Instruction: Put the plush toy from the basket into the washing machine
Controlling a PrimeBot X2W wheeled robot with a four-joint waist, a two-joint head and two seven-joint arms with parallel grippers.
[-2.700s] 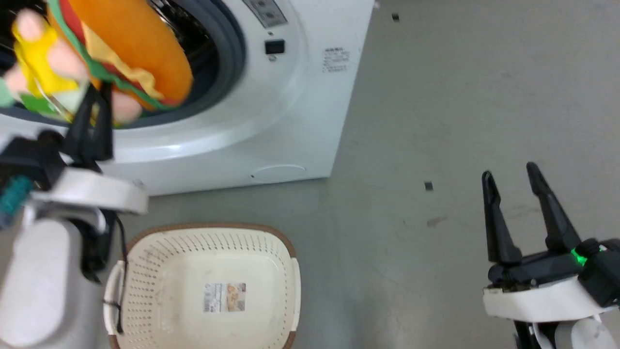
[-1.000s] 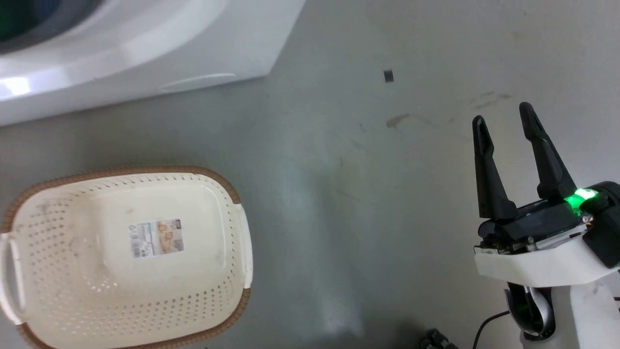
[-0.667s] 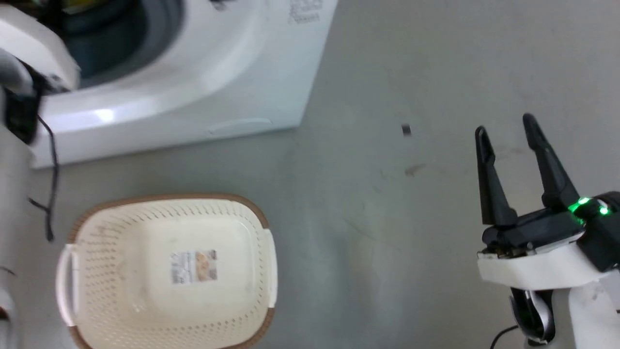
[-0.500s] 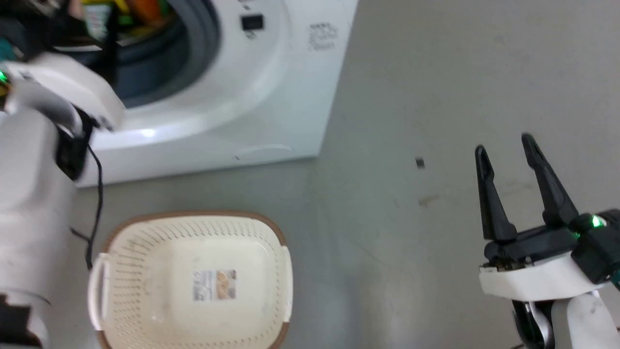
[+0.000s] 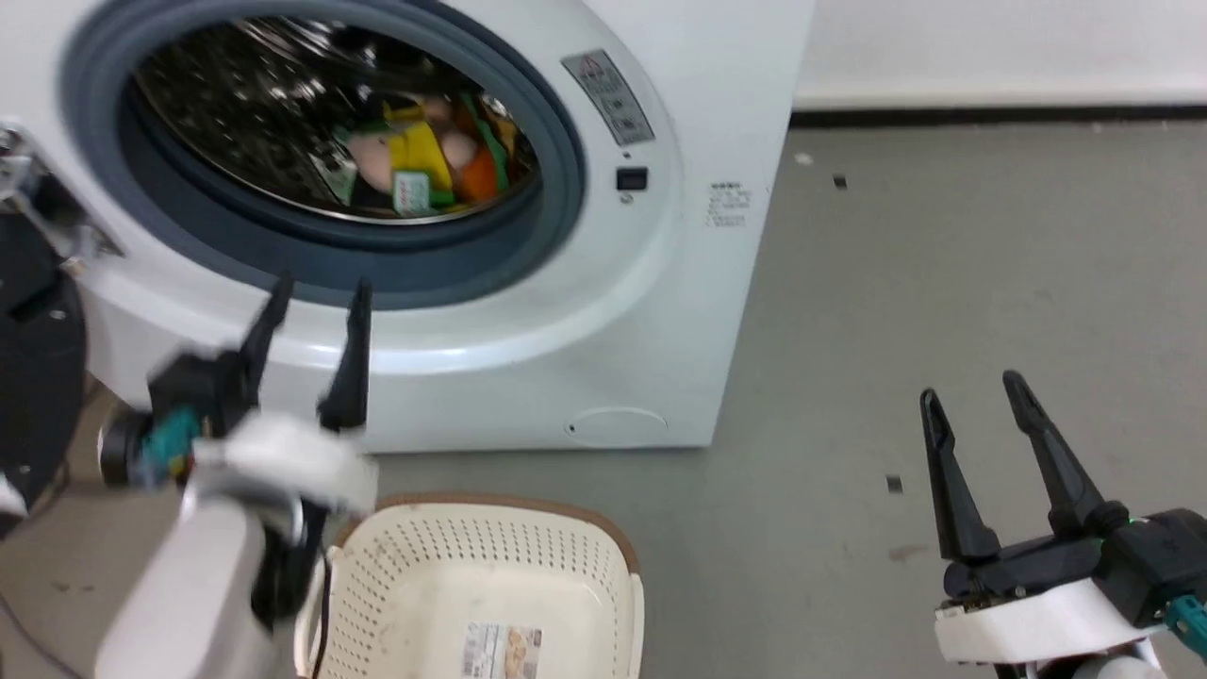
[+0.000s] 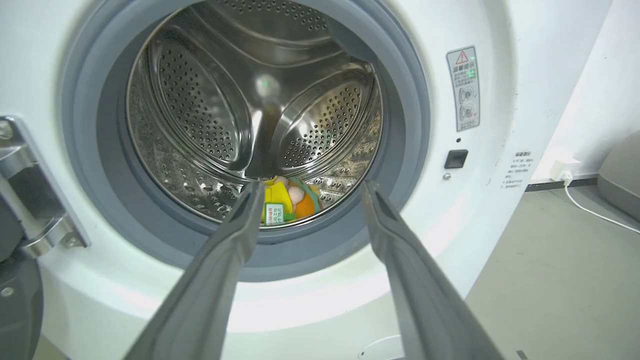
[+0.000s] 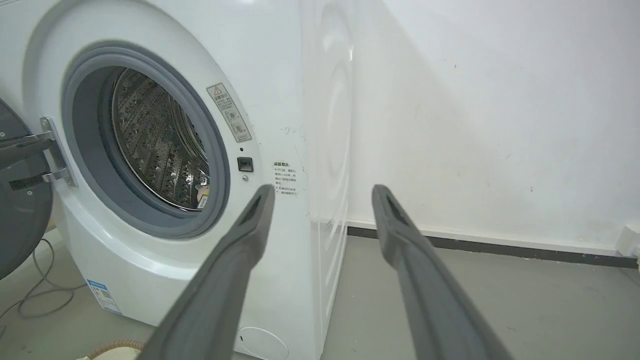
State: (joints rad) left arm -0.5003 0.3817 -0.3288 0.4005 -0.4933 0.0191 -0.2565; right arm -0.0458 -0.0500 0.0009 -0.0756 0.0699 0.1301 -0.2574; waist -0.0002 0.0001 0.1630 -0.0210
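Observation:
The plush toy (image 5: 424, 160) lies inside the steel drum of the washing machine (image 5: 660, 311), its yellow, pink and orange parts showing through the porthole; the left wrist view shows the plush toy (image 6: 287, 202) at the drum's bottom. My left gripper (image 5: 316, 288) is open and empty, outside the porthole just below its grey ring. The cream basket (image 5: 424, 547) sits on the floor in front of the machine, with just a sticker on its bottom. My right gripper (image 5: 971, 391) stands open and empty at the lower right, over the floor.
The black round door (image 5: 38, 377) hangs open at the machine's left on its hinge (image 6: 30, 200). A cable (image 7: 35, 295) lies on the floor near it. Grey floor (image 5: 943, 283) stretches to the right up to a white wall (image 7: 500, 125).
The head view has swung around and now faces the porthole. The toy, held by my left gripper earlier, now lies in the drum. My left gripper has let go and drawn back out.

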